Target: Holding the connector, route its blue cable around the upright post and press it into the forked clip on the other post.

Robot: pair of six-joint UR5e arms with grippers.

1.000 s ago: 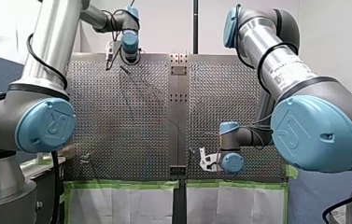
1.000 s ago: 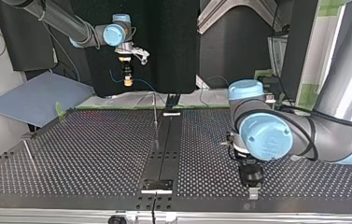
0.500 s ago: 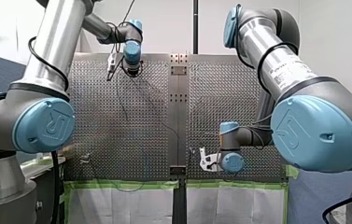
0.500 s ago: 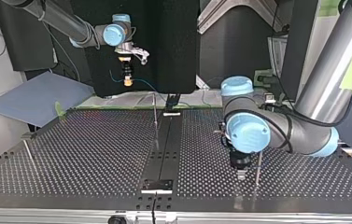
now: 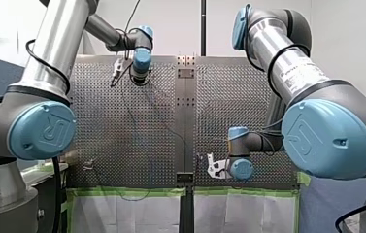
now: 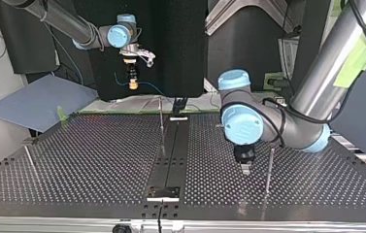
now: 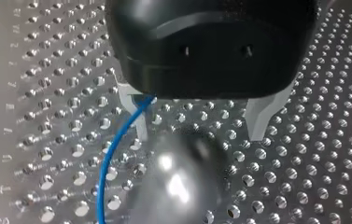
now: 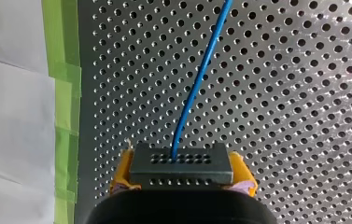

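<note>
change: the left arm (image 6: 248, 128) has been shifted toward the middle strip (image 6: 173, 145) of the tabletop (image 6: 74, 160) over the last second. The left tool (image 6: 244, 167) is now seen beside a thin post (image 6: 269, 167) that was hidden behind the arm earlier. The right arm (image 6: 74, 29) has not been moved.
left tool: the fingers (image 7: 261, 116) are spread wide and nothing is clamped; it is hung just above the tabletop.
right tool (image 8: 181, 179): closed by its yellow pads (image 8: 120, 175) on the connector (image 8: 181, 163), which is held raised near the taped edge.
cable (image 8: 197, 88): blue, led out of the connector over the holes and close past one finger of the left tool.
tabletop: perforated metal, edged with green tape (image 8: 61, 93) and white sheets (image 8: 10, 116).
room: a black panel (image 6: 141, 43) and a grey-blue board (image 6: 40, 102) are seen behind in the top view.
</note>
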